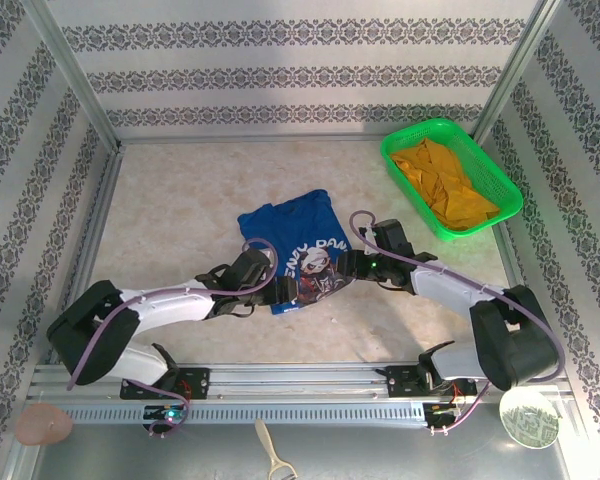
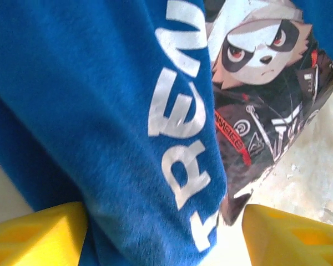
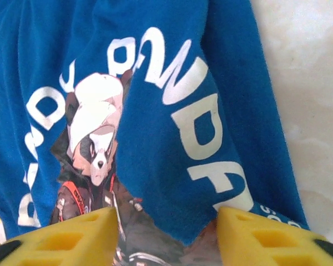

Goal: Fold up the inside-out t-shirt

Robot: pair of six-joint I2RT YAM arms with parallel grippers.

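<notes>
Folding looks barely begun: the inside-out t-shirt (image 1: 290, 225) lies rumpled on the bench (image 1: 180, 200), print showing, just ahead of both hands. Left hand (image 1: 268, 285) and right hand (image 1: 348, 265) are each spread, its edge between their fingers.

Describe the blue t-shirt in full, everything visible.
The t-shirt is royal-blue soft knit, with large white lettering and a cartoon panda print facing up. It lies bunched and creased, partly doubled over itself, on the table. The left pincer and right pincer sit at its near edge, each with yellow fingers spread and cloth between them.
</notes>
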